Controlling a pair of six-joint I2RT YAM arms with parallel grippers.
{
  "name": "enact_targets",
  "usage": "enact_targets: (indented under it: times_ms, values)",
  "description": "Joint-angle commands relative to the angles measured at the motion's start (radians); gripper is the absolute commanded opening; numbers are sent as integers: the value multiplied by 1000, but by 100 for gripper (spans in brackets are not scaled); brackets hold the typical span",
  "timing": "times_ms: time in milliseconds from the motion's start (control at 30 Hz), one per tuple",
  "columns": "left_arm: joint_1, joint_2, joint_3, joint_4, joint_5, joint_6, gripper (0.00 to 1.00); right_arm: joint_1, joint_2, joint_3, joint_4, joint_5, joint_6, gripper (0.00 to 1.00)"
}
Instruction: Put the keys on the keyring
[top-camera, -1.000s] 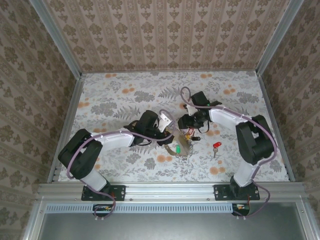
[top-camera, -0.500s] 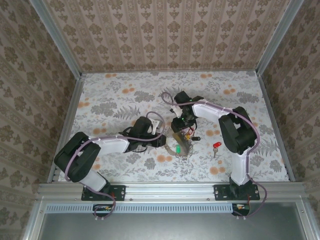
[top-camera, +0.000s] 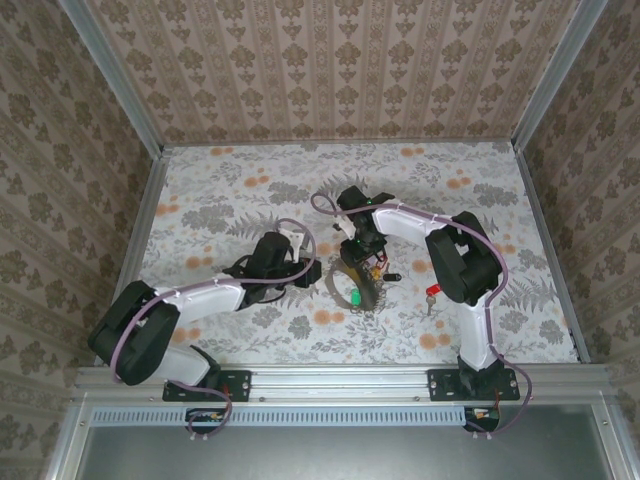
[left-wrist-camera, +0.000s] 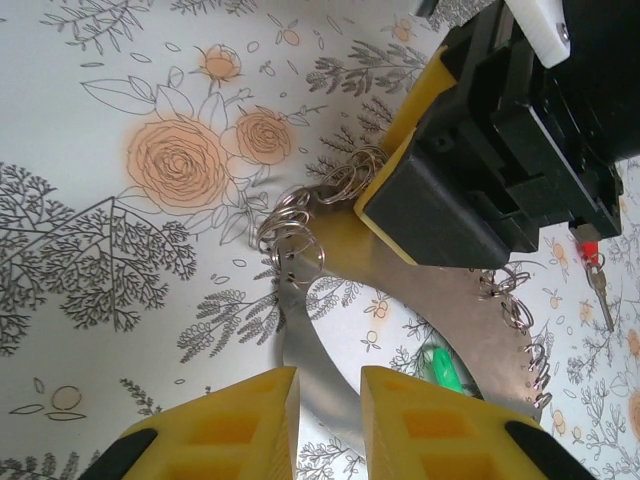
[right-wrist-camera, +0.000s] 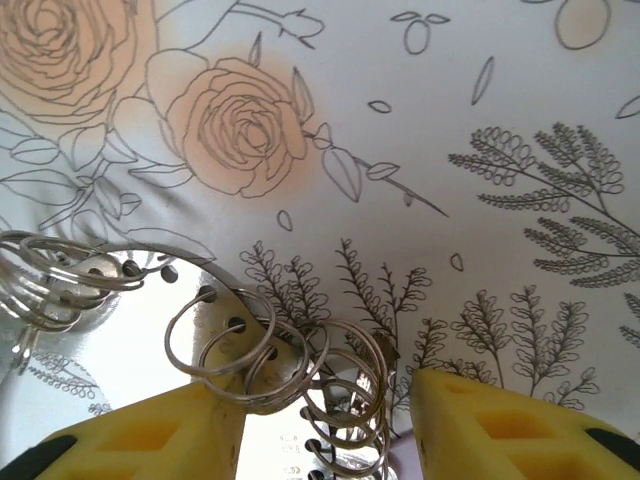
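The keyring (top-camera: 339, 284) is a flat silvery metal hoop lying on the table, with several small wire rings hooked through holes along its band. My left gripper (top-camera: 311, 270) stands open at its left side, its yellow fingers (left-wrist-camera: 245, 415) above and short of the band (left-wrist-camera: 318, 335). My right gripper (top-camera: 361, 249) is open over the hoop's far edge, with a cluster of wire rings (right-wrist-camera: 300, 372) between its fingers (right-wrist-camera: 470, 415). A green key (top-camera: 354, 299) lies inside the hoop (left-wrist-camera: 437, 362). A red key (top-camera: 433, 292) lies apart on the right (left-wrist-camera: 590, 256).
A small dark piece with red and yellow bits (top-camera: 384, 274) lies just right of the hoop. The floral table (top-camera: 230, 190) is walled by metal rails and patterned panels. In the left wrist view the right gripper's black body (left-wrist-camera: 500, 150) hangs close above the hoop.
My left gripper has drawn back to the left and lower, now at the hoop's left edge. My right gripper has come down onto the hoop's far side.
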Motion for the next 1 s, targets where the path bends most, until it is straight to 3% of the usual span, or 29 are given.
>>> enact_targets:
  times_ms: [0,200,433,700,967]
  values:
    - [7,-23,3,-27,-15,23,23,-6,27,13,-11,99,50,42]
    - [10,-5,42,-58,4,59,23,-123,-30,-48,56,58,265,35]
    - [20,111,132,-40,92,63,27,-287,-158,-299,353,-336,477,42]
    - [46,324,301,-73,174,62,26,-325,-151,-333,378,-352,485,44]
    - [53,465,433,-162,214,99,22,-359,-156,-385,450,-355,482,40]
